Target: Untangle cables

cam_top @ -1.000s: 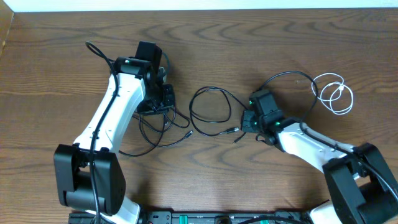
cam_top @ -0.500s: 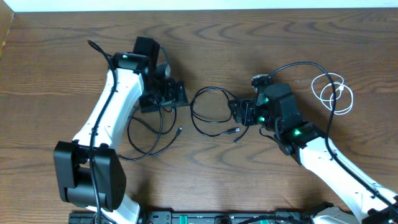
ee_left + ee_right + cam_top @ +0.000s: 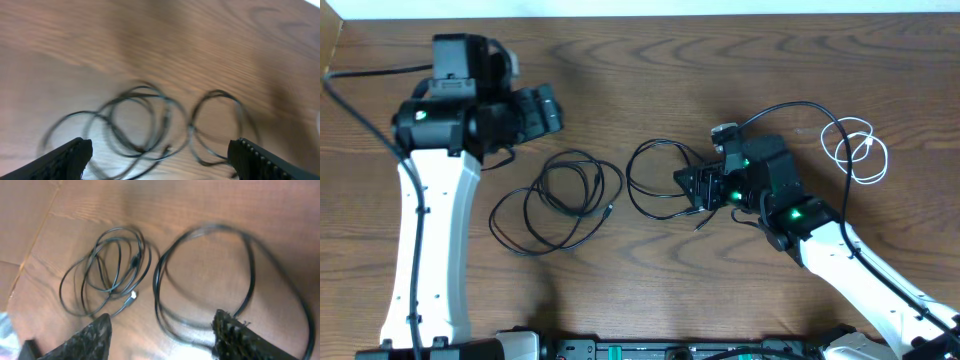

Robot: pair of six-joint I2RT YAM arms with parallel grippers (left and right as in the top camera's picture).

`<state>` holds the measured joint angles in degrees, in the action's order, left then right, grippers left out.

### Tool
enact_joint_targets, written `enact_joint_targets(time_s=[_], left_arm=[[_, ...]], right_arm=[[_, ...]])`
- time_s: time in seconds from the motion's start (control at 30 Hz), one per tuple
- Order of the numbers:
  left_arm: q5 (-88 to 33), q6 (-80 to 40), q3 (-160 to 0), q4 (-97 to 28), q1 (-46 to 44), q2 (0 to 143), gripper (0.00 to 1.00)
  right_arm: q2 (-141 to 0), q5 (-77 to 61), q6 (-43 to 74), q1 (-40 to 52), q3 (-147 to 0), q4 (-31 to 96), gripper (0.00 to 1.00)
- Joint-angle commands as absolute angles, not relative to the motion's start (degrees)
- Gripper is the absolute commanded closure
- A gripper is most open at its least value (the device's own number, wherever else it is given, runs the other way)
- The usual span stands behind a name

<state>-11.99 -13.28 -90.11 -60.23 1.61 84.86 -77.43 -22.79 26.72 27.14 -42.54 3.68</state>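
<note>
A black cable coil (image 3: 560, 195) lies loose on the table, its plug end (image 3: 608, 210) at the right. Beside it lies a second black loop (image 3: 655, 180). A small white cable (image 3: 855, 150) is coiled at the far right. My left gripper (image 3: 535, 110) hangs open high above and left of the coil (image 3: 135, 120), holding nothing. My right gripper (image 3: 688, 185) stands open over the loop's (image 3: 205, 275) right edge, with nothing between its fingers (image 3: 95, 337). The left wrist view is blurred.
The wooden table's left edge (image 3: 330, 60) and back edge (image 3: 640, 14) show in the overhead view. The left arm (image 3: 425, 240) rises along the left side and the right arm (image 3: 860, 270) reaches in from the lower right.
Both grippers have opened and let go of the black cables. The left arm lifted away up and to the left, leaving the coil on the table. The right gripper shifted left over the loop.
</note>
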Motion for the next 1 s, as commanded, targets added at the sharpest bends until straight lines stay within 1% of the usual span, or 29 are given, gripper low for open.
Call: enact_joint_targets(time_s=[0.0, 0.17, 0.23, 0.33, 0.53, 0.63, 0.67, 0.73, 0.77, 0.83, 0.9, 0.97], left_arm=[[-3.73, -14.2, -90.39, -60.75, 3.88, 85.36, 0.08], [-3.42, -20.4, -89.08, -59.48, 9.5, 86.3, 0.08], [-3.42, -21.8, -88.92, -60.4, 11.44, 87.0, 0.07], [-3.4, -21.76, -88.92, -62.11, 12.45, 87.61, 0.07], [-3.4, -21.76, -88.92, -62.33, 12.58, 87.68, 0.07], [-3.4, -21.76, -88.92, -62.33, 12.58, 87.68, 0.07], [-3.4, -21.76, -88.92, -62.33, 12.58, 87.68, 0.07], [-3.4, -21.76, -88.92, -62.33, 12.58, 87.68, 0.07], [-3.4, -21.76, -88.92, -62.33, 12.58, 87.68, 0.07], [-3.4, -21.76, -88.92, -62.33, 12.58, 87.68, 0.07], [-3.38, -21.74, -88.92, -62.33, 12.58, 87.68, 0.07], [-3.38, -21.76, -88.92, -62.33, 12.58, 87.68, 0.07]], right_arm=[[-77.3, -24.71, 26.61, 27.49, -49.87, 10.5, 0.35], [-80.6, -24.84, 19.97, 28.8, -64.58, 28.21, 0.32], [-82.63, -24.8, 17.61, 30.33, -69.41, 33.17, 0.31], [-86.15, -24.75, 15.09, 32.71, -74.32, 37.32, 0.31], [-93.65, -20.49, 14.02, 37.95, -77.28, 39.31, 0.3], [-97.47, -15.03, 12.49, 40.18, -77.25, 39.72, 0.29], [-98.45, -13.04, 12.21, 40.62, -77.23, 39.97, 0.27], [-100.53, -8.97, 10.94, 41.25, -77.23, 40.07, 0.17], [-102.15, -7.25, 8.82, 41.36, -77.08, 40.1, 0.14], [-103.96, -6.74, 8.27, 41.34, -77.03, 40.07, 0.18], [-106.08, -6.74, 8.27, 41.34, -77.03, 40.03, 0.2], [-108.22, -6.74, 8.27, 41.34, -77.03, 40.12, 0.24]])
